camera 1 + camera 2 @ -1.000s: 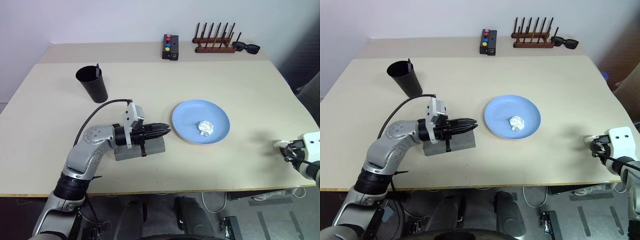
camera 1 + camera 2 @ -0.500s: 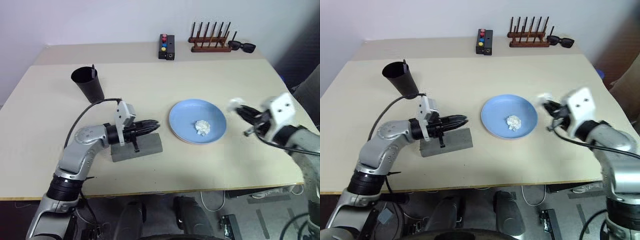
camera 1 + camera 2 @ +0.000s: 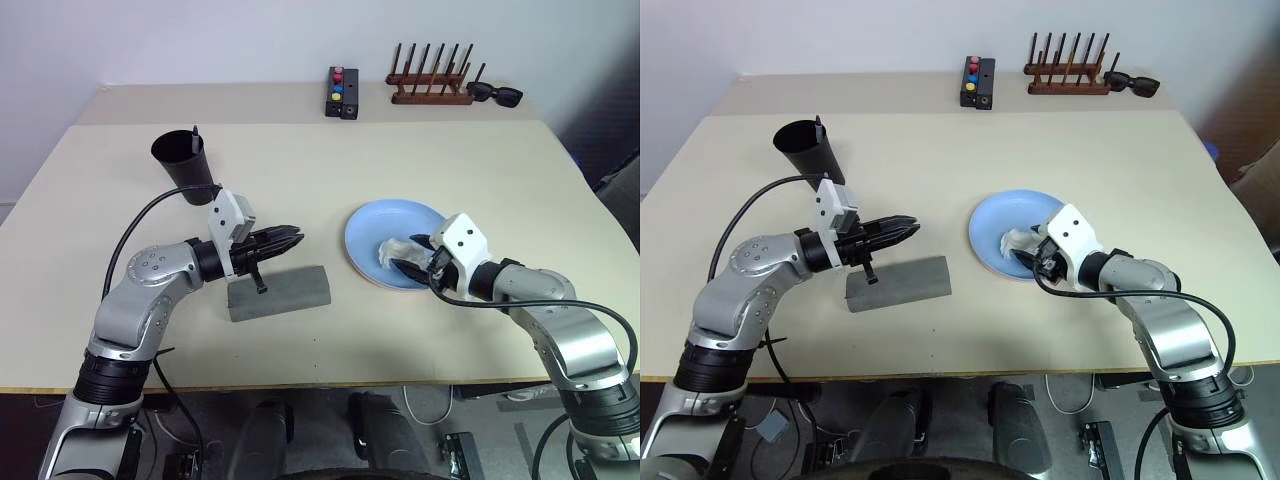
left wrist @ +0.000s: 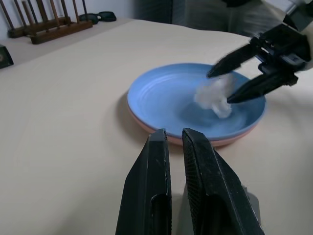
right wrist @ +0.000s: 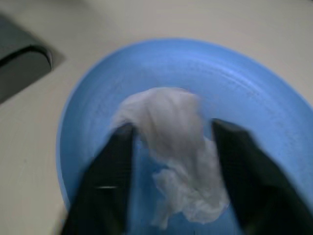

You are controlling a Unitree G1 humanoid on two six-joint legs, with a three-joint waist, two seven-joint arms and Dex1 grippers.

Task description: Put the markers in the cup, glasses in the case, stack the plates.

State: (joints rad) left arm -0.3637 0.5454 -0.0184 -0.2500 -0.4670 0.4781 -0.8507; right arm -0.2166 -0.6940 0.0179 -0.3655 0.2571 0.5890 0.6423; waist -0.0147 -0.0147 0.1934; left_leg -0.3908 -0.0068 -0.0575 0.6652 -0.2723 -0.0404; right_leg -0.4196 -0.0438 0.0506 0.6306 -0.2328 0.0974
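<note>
the left hand [image 3: 292, 238] sits mid-left of the frame, above the grey case [image 3: 279, 293], fingers pressed together and holding nothing. the case lies shut on the counter [image 3: 300, 170], just below that hand. the right hand [image 3: 408, 259] is at the centre right, its fingers spread either side of a crumpled white wad [image 5: 171, 147] lying in the blue plate [image 3: 372, 225]; i can't tell whether they touch it. a pink plate's rim [image 4: 195, 141] shows under the blue one, so the two are stacked. the black cup [image 3: 184, 166] stands at the upper left with a marker [image 3: 194, 136] sticking out of it. along the top edge are a wooden rack [image 3: 430, 90], black sunglasses [image 3: 494, 95] beside it, and a small button box [image 3: 343, 92].
</note>
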